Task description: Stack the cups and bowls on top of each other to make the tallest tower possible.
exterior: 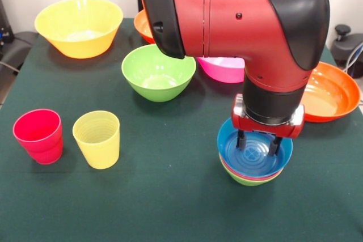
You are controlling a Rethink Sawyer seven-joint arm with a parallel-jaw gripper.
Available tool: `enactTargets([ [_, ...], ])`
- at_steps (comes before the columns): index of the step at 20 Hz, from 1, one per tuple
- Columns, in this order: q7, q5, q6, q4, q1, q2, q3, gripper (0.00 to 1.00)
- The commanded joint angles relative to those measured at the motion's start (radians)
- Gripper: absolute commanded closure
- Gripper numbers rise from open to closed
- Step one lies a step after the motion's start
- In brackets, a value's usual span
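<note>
Under the gripper: tower (254,165), a blue bowl (255,152) nested over a pink-red rim and a light-green bowl lowest.
Gripper (258,144): fingers spread apart, tips down inside the blue bowl, holding nothing; whether they touch its floor is hard to tell.
Arm (238,15): red and black, coming down from above, hiding part of what lies behind.
Left of gripper, same level: yellow cup (97,139), upright; red cup (38,136) just beyond it, apart.
Up-left of gripper: green bowl (158,72), alone and empty.
Far up-left: yellow bowl (79,26), large, well apart.
Above gripper: pink bowl (221,69), partly hidden behind the arm; an orange bowl (142,25) peeks out further back.
Right of gripper: wide orange dish (332,92), near the table (170,208) edge.
</note>
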Motion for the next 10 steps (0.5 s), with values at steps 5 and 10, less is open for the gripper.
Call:
enactTargets([
  [5,-0.185,-0.078,-0.077,0.064,-0.022,0.064,0.093,0.00],
  [10,-0.186,-0.081,-0.093,0.072,-0.025,0.064,0.096,0.00],
])
